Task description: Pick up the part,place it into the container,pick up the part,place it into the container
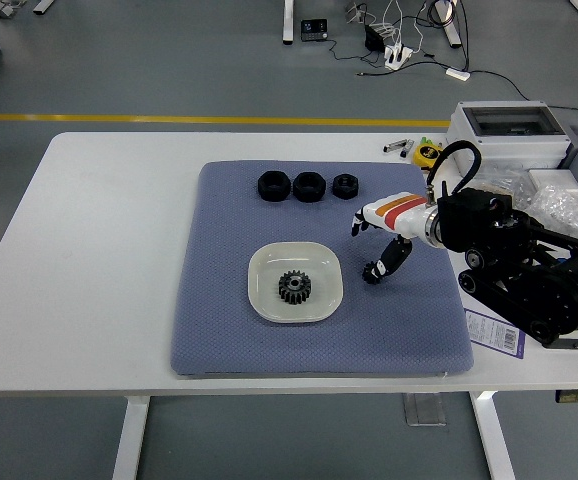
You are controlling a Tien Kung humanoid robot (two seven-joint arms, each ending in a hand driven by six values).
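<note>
A black gear (293, 287) lies flat in the middle of the white dish (262, 299), which sits on the blue mat (219, 330) covering the centre of my white table (99, 250). A second, smaller gear (372, 271) rests on the mat just right of the dish, apart from its rim. My right hand (386, 226), white with orange stripes, hangs over that small gear, fingers (393, 257) loosely extended downward and gripping nothing; their tips are at or just beside the gear, though I cannot tell whether they touch it. Three black ring-shaped parts (308, 185) stand in a row along the mat's far edge. My black right arm (529, 280) comes in from the right. Beyond it, on the table's far right corner, sit a grey plastic box (509, 135), a yellow tape measure (429, 153) and clear bags of small items (559, 210).
</note>
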